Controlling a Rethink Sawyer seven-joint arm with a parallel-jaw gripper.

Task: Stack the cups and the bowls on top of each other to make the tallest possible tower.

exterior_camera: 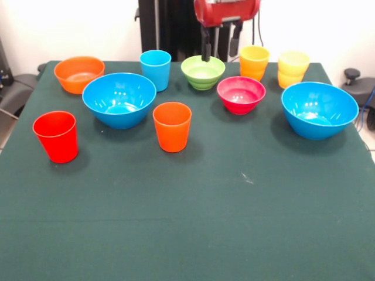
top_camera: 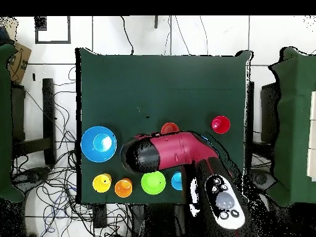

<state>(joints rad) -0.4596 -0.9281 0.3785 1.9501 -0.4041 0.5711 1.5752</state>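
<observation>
Dark green cloth over the counter (exterior_camera: 187,222), white wall behind. No tower yet: everything standing singly, mouth up, across the half nearest the back edge.

Red arm (exterior_camera: 225,10) hanging over the back edge, jaws spread apart and holding nothing, high above the pink-red bowl.

Two big blue bowls, one (exterior_camera: 119,99) toward the left edge in the front view, the other (exterior_camera: 319,109) by the right edge. Probably the best bases: wide and stable.

Smaller bowls: orange bowl (exterior_camera: 79,74) at the back left corner, pink-red bowl (exterior_camera: 241,94) beside the lime one.

Cups: red cup (exterior_camera: 56,136) nearest the left edge, orange cup (exterior_camera: 172,126) just in front of the left blue bowl, light blue cup (exterior_camera: 156,69), yellow-orange cup (exterior_camera: 254,62) and pale yellow cup (exterior_camera: 293,68) along the back.

All glossy hard plastic, so likely light, stiff and slippery. Best to pinch over a rim wall, one finger inside. Easy to tip over. Tight neighbours around the lime bowl, so watch for bumps.
</observation>
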